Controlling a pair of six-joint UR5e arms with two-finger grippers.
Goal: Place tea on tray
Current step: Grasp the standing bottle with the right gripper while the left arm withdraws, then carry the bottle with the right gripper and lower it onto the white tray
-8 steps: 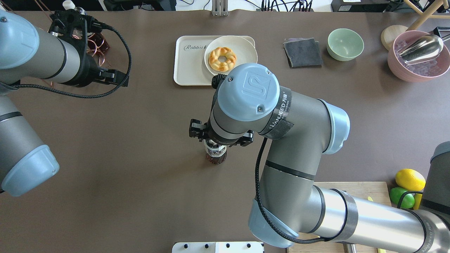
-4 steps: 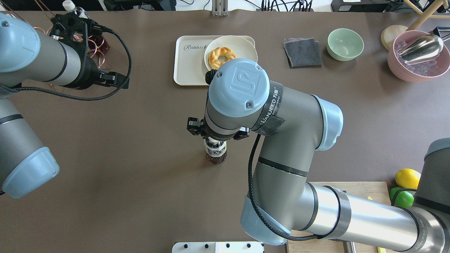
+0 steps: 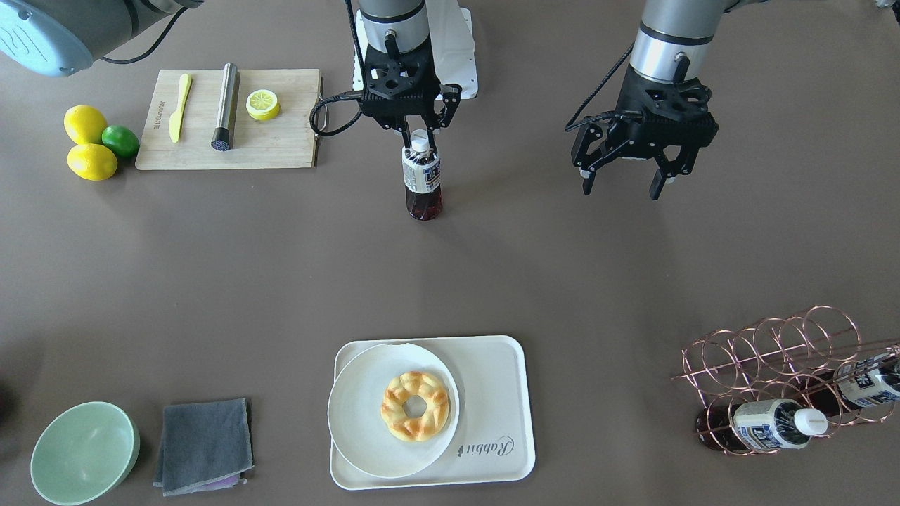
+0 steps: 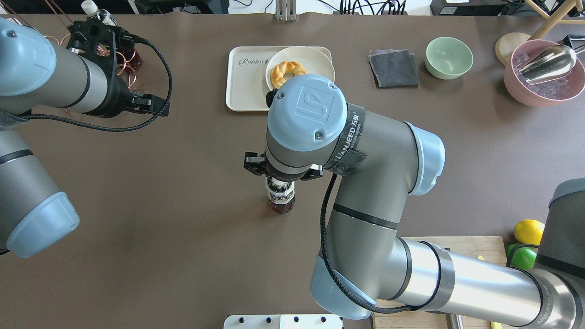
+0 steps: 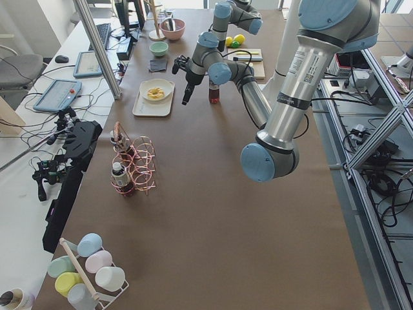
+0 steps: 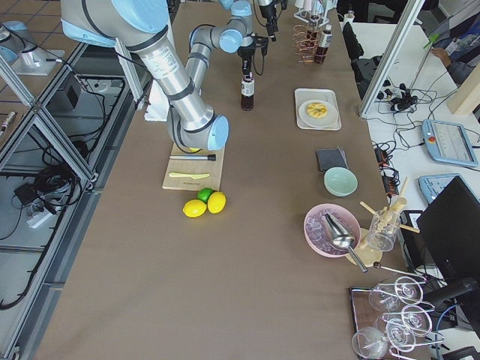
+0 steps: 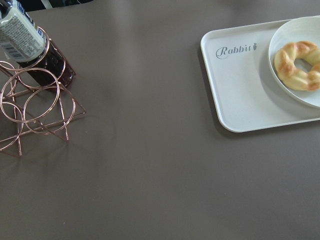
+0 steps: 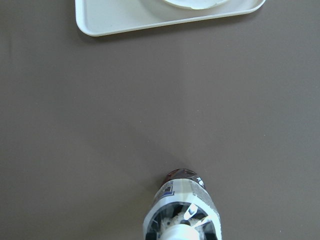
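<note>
The tea (image 3: 422, 179) is a small bottle of dark liquid with a white cap. It stands upright mid-table, also in the overhead view (image 4: 279, 201) and the right wrist view (image 8: 182, 210). My right gripper (image 3: 420, 140) hangs straight over it, closing, with a finger on each side of the cap. The cream tray (image 3: 492, 393) marked "Rabbit" lies further out, apart from the bottle, and shows in the left wrist view (image 7: 245, 95). My left gripper (image 3: 622, 188) is open and empty above bare table.
A round white plate (image 3: 358, 436) with a ring pastry (image 3: 415, 406) takes up half the tray. A copper wire rack (image 3: 787, 351) holds two more bottles (image 3: 770, 424). A cutting board (image 3: 281, 140), lemons, a green bowl (image 3: 83, 453) and a grey cloth (image 3: 204, 444) lie around.
My right wrist has shifted slightly toward the tray and to the view's left. The bottle has stayed where it stood. My left arm has moved only a little.
</note>
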